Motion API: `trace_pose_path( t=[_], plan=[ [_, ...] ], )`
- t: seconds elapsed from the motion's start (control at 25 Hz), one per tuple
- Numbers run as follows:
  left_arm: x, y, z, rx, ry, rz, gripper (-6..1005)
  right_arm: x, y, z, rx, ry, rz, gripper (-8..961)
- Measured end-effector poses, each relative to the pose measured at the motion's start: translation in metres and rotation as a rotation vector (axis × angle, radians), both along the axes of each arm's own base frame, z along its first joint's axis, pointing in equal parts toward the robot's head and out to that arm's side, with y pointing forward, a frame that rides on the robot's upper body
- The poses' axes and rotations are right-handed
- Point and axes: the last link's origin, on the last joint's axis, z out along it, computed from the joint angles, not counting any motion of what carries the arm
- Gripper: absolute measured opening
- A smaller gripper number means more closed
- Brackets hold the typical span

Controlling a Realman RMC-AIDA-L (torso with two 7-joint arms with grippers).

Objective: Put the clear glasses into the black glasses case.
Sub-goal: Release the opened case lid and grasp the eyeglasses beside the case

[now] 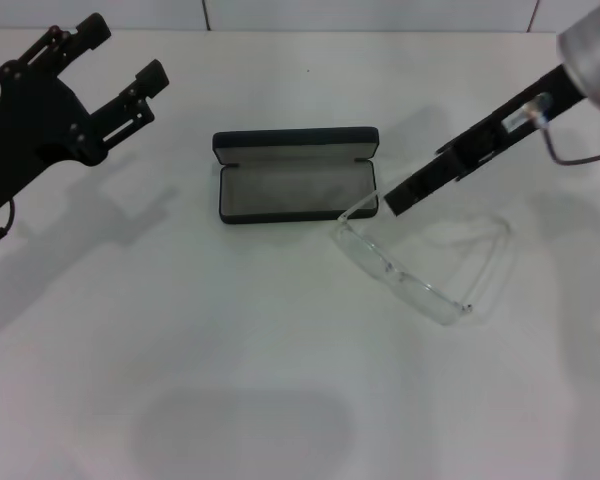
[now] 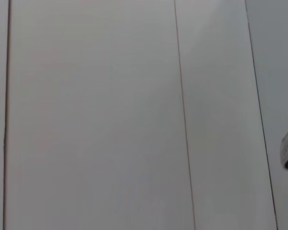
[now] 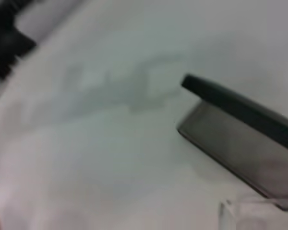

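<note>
The black glasses case (image 1: 296,176) lies open in the middle of the white table, lid toward the back and grey lining showing; it also appears in the right wrist view (image 3: 240,143). The clear glasses (image 1: 420,262) sit just right of the case, arms unfolded, one lens end close to the case's right corner. My right gripper (image 1: 395,200) reaches down from the upper right, its tip still well above the table; it is seen edge-on. My left gripper (image 1: 122,55) hangs open above the table's far left with nothing in it.
The white table (image 1: 230,380) spreads wide in front of the case and glasses. A seam of the back wall runs along the far edge. The left wrist view holds pale panels with thin seams and a small grey and dark thing at the right edge.
</note>
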Motion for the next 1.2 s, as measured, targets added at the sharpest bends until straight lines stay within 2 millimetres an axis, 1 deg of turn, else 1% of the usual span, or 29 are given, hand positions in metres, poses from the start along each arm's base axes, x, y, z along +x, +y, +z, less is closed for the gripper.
trace_pose_path(
  t=[0.16,0.24,0.28,0.36,0.6,0.72,1.04,1.2],
  plan=[
    [0.001,0.001,-0.001,-0.004,0.002,0.000,758,-0.010,0.002,-0.015,-0.012,-0.086,-0.012,664],
    [0.000,0.002,-0.002,-0.007,0.003,0.004,757,-0.015,0.003,-0.027,-0.026,-0.124,-0.025,659],
    [0.000,0.002,-0.002,-0.009,0.003,0.005,757,-0.015,0.003,-0.027,-0.026,-0.124,-0.025,657],
    [-0.001,0.001,-0.003,-0.011,0.003,0.007,757,-0.016,0.003,-0.036,-0.036,-0.157,-0.035,652],
    [-0.002,0.001,-0.003,-0.013,0.005,0.010,757,-0.012,0.002,-0.058,-0.020,-0.236,-0.051,637],
    [-0.002,0.000,-0.003,-0.014,0.005,0.010,757,-0.011,0.003,-0.064,-0.002,-0.261,-0.044,629],
    [-0.001,0.001,-0.004,-0.018,0.003,0.010,756,-0.004,-0.002,-0.082,-0.017,-0.256,-0.060,609],
    [-0.002,0.001,-0.006,-0.022,0.000,0.013,756,-0.002,-0.004,-0.086,-0.020,-0.265,-0.070,599]
  ],
)
